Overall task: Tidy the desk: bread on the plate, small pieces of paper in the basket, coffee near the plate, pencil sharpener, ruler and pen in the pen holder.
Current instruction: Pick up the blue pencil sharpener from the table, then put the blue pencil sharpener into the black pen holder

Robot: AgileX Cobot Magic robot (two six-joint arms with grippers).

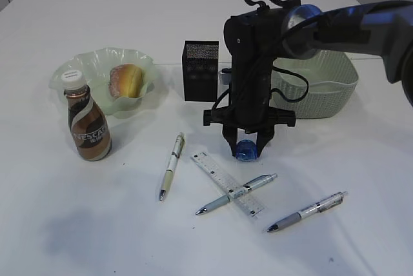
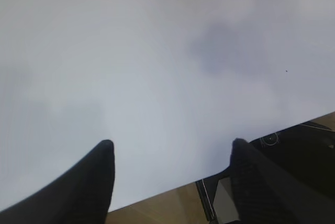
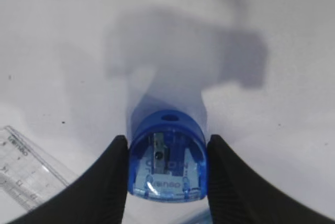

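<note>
- The right end effector [image 1: 246, 149] stands straight down over the middle of the bench [image 1: 97, 237], its two fingers [image 3: 107, 182] pressed against both sides of the blue pencil sharpener [image 3: 167, 157]; it is grasping the sharpener.
- Whether the sharpener rests on the bench or is just off it cannot be told.
- The left end effector [image 2: 170, 174] is released, jaws spread over bare bench at the near edge, holding nothing.
- To do this step well, my judgement: lift straight up before travelling, since the ruler [image 1: 227, 184] lies just near-left of the sharpener and a pen [image 1: 236, 194] crosses it.
- The pen holder [image 1: 201, 70] stands just far-left of the end effector; its mouth is narrow, so centre the sharpener above it and let go low.
- The hard, smooth plastic could slip, so keep the grip square.
- The bench is plain matt white with soft shadows; two more pens lie loose on it.
- Bread [image 1: 126, 80] sits in the plate [image 1: 90, 63] at far left, coffee [image 1: 88, 123] just beside it; the basket [image 1: 335, 89] is at far right.
- Behind, a white panelled wall.
</note>
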